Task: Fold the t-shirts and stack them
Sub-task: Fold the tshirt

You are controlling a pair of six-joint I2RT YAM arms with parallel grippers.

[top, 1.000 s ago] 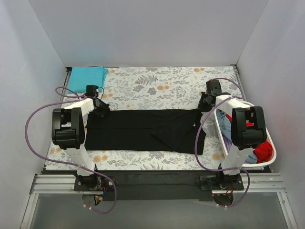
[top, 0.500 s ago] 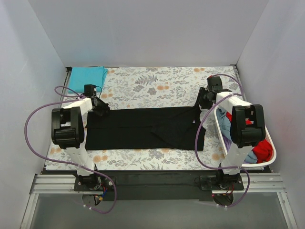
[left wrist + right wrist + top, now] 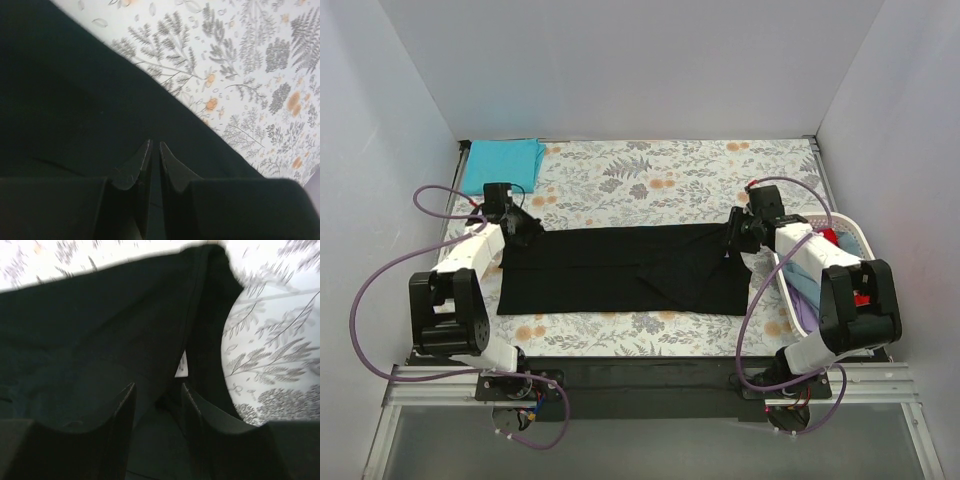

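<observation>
The large black t-shirt [image 3: 620, 270] lies flat across the middle of the table as a long band. The left wrist view is mostly filled by it [image 3: 75, 100]. My left gripper [image 3: 525, 228] hovers over its far left corner. The fingers [image 3: 154, 143] stand a narrow slit apart with nothing between them. My right gripper [image 3: 732, 235] is over the far right end, open [image 3: 158, 386] above the collar and its white neck label [image 3: 182, 365]. A folded teal t-shirt [image 3: 500, 163] lies at the far left corner. Red cloth [image 3: 831, 236] and light-blue cloth [image 3: 807, 283] show in the basket.
The white laundry basket [image 3: 852, 233] stands at the right edge, partly under my right arm. The floral table covering [image 3: 650, 180] shows bare beyond the black shirt. White walls close in the table on three sides.
Both grippers were shut on the black shirt's far edge and have let go. The shirt's right end has settled flat. Both arms' elbows have swung down toward the near edge.
</observation>
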